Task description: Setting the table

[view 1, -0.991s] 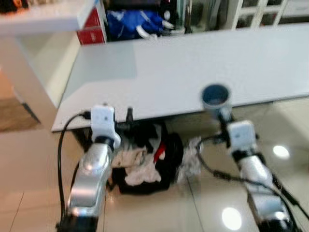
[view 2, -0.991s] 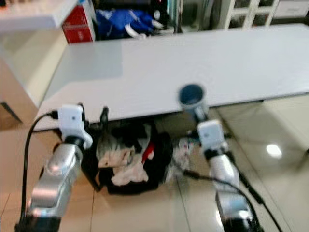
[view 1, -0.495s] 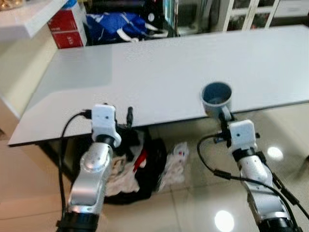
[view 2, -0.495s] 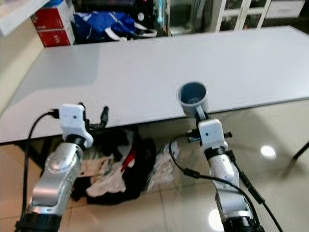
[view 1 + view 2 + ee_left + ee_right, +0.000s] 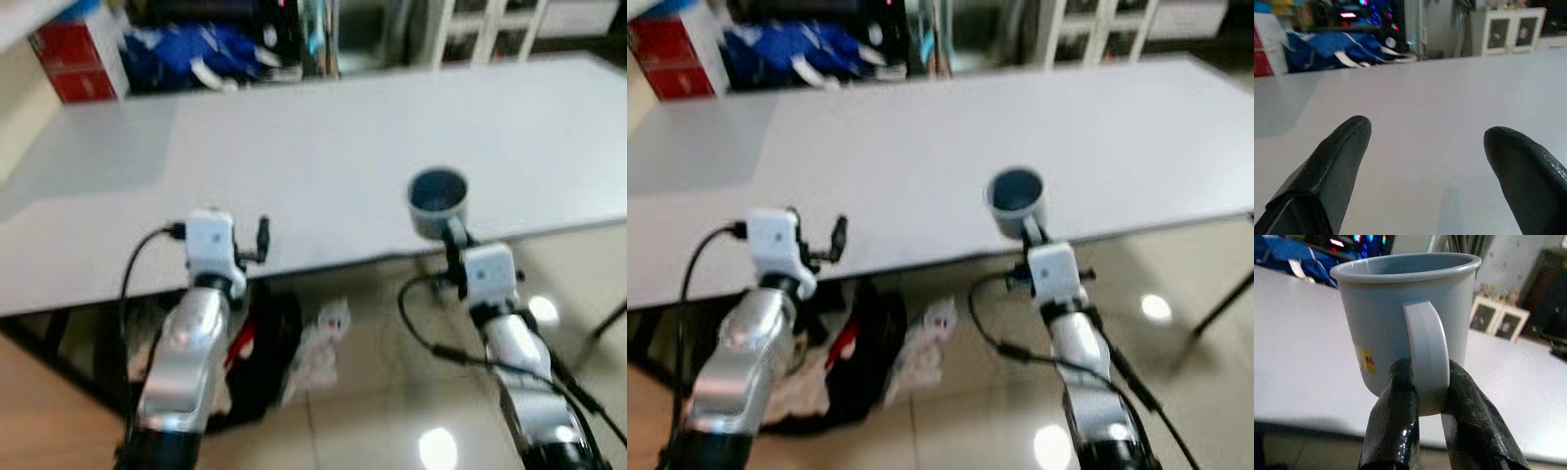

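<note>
A grey-blue plastic mug (image 5: 437, 200) with a small yellow sticker hangs upright over the near edge of the long white table (image 5: 323, 147). My right gripper (image 5: 453, 238) is shut on the mug's handle (image 5: 1426, 360), one black finger on each side of it. My left gripper (image 5: 261, 238) is held over the table's near edge further left, open, with bare tabletop between its fingers (image 5: 1334, 161).
Under the table lie a black bag (image 5: 265, 338) and crumpled white cloth or paper (image 5: 318, 338) on the glossy tiled floor. Behind the table are a blue bag (image 5: 191, 54), a red box (image 5: 73, 64) and white cabinets (image 5: 485, 24).
The camera has moved forward and to the right, so the table now reaches nearer and its left end has slid out of view. Both grippers keep their pose; the mug stays gripped.
</note>
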Available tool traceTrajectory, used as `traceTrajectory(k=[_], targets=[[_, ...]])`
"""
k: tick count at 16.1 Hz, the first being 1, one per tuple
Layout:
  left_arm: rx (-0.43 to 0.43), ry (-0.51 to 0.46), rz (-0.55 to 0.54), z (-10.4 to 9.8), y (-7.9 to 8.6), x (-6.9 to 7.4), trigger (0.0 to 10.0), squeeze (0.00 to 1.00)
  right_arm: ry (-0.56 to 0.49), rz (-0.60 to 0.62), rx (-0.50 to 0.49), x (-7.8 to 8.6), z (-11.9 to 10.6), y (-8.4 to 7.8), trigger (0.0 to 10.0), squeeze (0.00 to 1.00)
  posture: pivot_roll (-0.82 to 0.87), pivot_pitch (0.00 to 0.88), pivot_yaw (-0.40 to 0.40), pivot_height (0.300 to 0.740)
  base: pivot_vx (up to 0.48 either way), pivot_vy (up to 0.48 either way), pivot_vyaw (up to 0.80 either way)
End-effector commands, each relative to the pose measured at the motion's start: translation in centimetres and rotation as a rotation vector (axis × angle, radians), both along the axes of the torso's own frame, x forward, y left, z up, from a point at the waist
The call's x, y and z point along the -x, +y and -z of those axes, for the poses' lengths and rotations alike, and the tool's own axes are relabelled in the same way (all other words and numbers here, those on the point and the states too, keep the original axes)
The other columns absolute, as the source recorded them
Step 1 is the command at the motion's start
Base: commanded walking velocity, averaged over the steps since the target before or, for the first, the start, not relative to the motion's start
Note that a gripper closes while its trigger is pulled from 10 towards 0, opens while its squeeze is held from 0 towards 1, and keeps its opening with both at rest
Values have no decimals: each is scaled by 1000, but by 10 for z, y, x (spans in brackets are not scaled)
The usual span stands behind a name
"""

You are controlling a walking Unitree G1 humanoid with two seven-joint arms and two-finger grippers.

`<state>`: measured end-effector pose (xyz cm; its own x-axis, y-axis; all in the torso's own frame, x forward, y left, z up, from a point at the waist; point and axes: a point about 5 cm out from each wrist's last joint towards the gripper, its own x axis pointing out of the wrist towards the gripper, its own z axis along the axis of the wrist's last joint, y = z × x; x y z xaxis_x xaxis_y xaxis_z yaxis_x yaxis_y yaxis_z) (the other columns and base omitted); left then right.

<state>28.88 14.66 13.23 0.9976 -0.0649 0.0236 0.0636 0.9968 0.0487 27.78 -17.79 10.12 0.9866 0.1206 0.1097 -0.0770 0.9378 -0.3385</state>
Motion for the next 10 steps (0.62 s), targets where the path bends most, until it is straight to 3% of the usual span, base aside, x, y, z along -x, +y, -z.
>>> traceTrajectory(k=[1, 10], targets=[[-10, -7, -17, -2, 7, 0, 10000, 0, -21, -36, -8, -1, -4, 11, 0, 0, -83, 0, 70, 740, 319, -352, 0], [-39, -16, 1, -3, 4, -1, 10000, 0, -22, -34, -6, -1, -3, 11, 0, 0, -86, 0, 77, 740, 282, -362, 0]])
